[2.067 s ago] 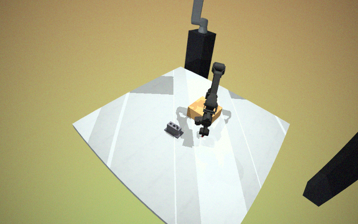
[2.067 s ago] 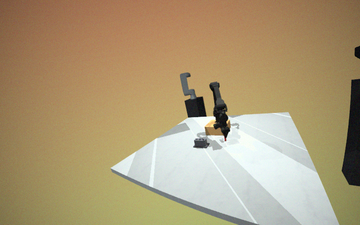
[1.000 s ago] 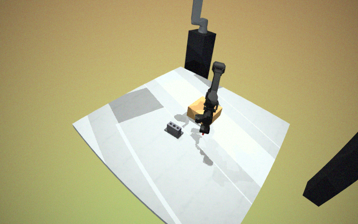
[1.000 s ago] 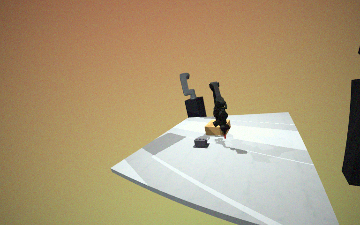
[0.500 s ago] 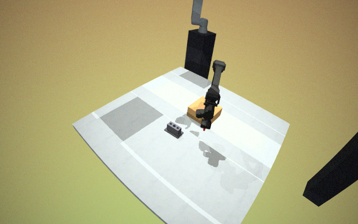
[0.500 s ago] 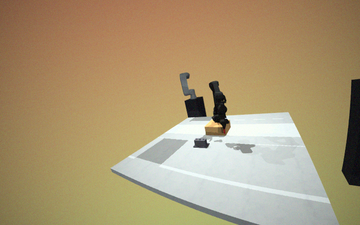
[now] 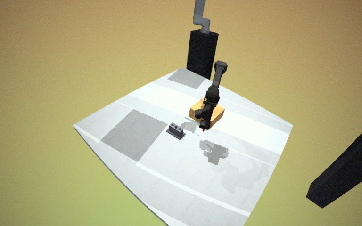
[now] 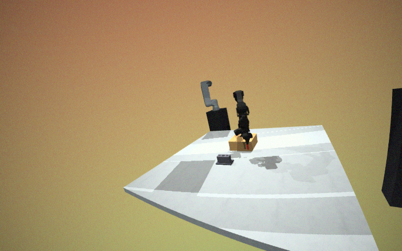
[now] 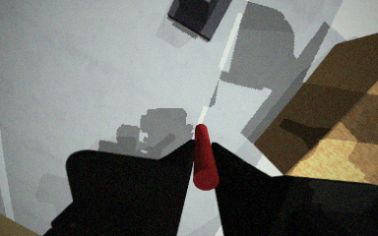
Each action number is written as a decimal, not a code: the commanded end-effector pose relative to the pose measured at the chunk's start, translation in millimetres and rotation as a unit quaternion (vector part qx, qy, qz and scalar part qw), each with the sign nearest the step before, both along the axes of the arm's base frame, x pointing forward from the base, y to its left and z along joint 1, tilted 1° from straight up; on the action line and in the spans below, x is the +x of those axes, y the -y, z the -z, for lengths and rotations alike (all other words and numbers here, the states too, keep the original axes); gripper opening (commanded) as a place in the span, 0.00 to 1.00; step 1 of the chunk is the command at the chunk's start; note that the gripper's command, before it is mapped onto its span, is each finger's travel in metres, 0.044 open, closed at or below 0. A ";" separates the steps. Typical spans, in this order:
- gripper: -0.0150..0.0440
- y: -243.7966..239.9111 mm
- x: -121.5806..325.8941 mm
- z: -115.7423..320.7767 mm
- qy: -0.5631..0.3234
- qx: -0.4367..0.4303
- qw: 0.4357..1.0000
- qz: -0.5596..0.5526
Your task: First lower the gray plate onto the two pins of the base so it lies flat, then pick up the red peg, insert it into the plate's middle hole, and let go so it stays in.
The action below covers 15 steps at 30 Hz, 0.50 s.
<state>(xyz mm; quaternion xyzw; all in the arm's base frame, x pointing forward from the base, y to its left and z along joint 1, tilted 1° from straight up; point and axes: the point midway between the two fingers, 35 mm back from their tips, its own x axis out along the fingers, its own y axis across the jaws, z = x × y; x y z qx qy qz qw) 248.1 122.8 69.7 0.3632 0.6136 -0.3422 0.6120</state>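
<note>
"Jaws?" "Gripper [image 7: 203, 128] [image 8: 247, 143] [image 9: 202, 146] is clamping the red peg [image 7: 203, 130] [image 8: 247, 146] [image 9: 205, 157], tips pinching both sides."

"Peg where?" "Hanging above the pale table [image 7: 181, 170] [image 8: 252, 213] [image 9: 89, 84], near the wooden block [image 7: 194, 115] [image 8: 237, 145] [image 9: 315, 98], apart from the base."

"Base?" "Dark gray base [image 7: 176, 129] [image 8: 224, 159] [image 9: 199, 15] is standing on the table, holes showing along its top."

"Plate?" "Can't separate it from the base; seating unclear."
</note>
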 end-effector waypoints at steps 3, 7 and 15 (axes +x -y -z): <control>0.25 10.3 14.1 -0.8 0.002 0.000 1.000 -0.001; 0.25 18.3 22.3 -1.2 0.003 0.000 1.000 -0.001; 0.25 36.0 37.8 -1.9 0.004 -0.001 1.000 -0.002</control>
